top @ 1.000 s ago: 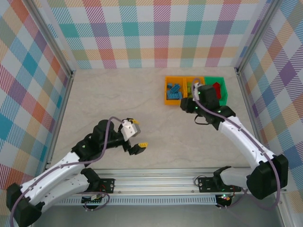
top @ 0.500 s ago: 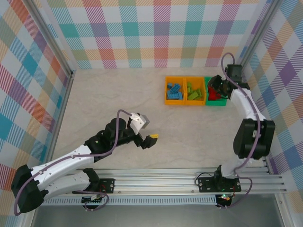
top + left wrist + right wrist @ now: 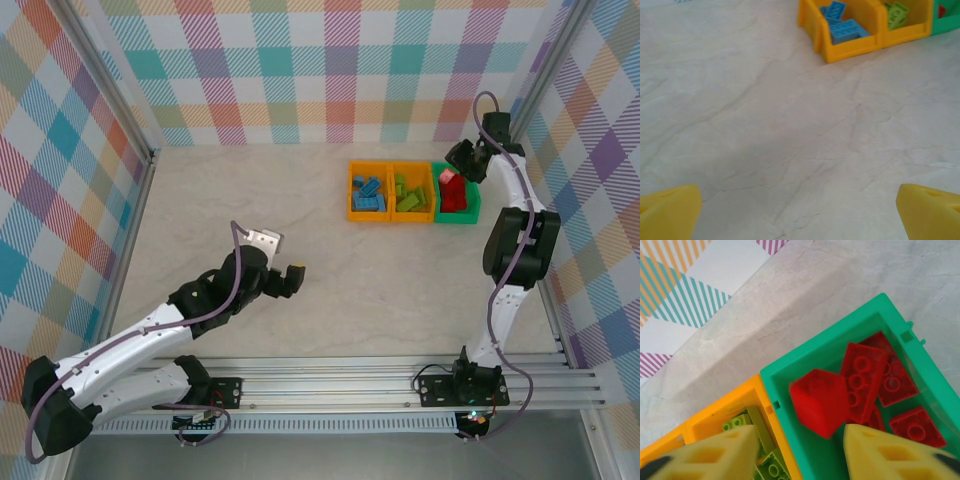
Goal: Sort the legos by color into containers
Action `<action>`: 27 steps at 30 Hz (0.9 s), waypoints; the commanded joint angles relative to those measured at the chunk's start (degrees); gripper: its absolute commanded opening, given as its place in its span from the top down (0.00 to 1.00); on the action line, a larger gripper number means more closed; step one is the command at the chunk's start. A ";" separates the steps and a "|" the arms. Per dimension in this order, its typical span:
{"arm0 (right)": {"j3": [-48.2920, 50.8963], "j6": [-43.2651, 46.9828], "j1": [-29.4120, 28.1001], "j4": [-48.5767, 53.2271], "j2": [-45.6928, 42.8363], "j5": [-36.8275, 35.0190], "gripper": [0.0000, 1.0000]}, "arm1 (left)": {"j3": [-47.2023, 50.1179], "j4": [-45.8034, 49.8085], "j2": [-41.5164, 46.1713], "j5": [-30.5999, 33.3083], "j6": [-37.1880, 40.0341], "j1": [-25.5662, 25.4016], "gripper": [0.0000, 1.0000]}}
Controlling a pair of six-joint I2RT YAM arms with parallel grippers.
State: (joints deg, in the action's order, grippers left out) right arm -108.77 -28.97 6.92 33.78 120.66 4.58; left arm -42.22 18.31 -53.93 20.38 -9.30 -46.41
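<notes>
Right fingers have parted; red lego free.

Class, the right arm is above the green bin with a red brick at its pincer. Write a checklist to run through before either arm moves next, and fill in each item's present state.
1. Right pincer open: ok, its jaws stand wider than the red brick.
2. Red brick over the green bin: ok.
3. Brick settled: cannot tell, it is blurred.
4. Colours unmixed: ok, blue bricks in the left orange bin, lime bricks in the middle orange bin.
5. Left pincer open and empty: ok.
</notes>
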 commanded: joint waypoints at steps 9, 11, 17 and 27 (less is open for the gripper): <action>16.48 5.68 0.10 -0.15 -17.48 2.15 0.30 | 0.24 -4.43 -4.81 9.22 10.01 13.15 0.00; 26.51 5.59 0.14 -4.64 -25.35 1.16 0.23 | 2.33 -9.08 -5.89 8.01 11.40 16.85 0.00; 61.07 12.63 -0.21 -30.70 -47.59 -6.31 0.00 | 7.71 -18.95 -8.00 5.33 12.24 26.00 0.00; 83.11 19.40 -2.27 -62.87 -43.31 -11.86 0.00 | 18.64 -35.33 -9.41 -6.01 13.05 36.16 0.00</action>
State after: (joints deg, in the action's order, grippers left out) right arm -25.85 -12.12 5.80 -11.84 73.12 -6.52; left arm -26.13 -7.97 -62.65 18.98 3.53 -12.29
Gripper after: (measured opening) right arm 0.996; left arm 0.997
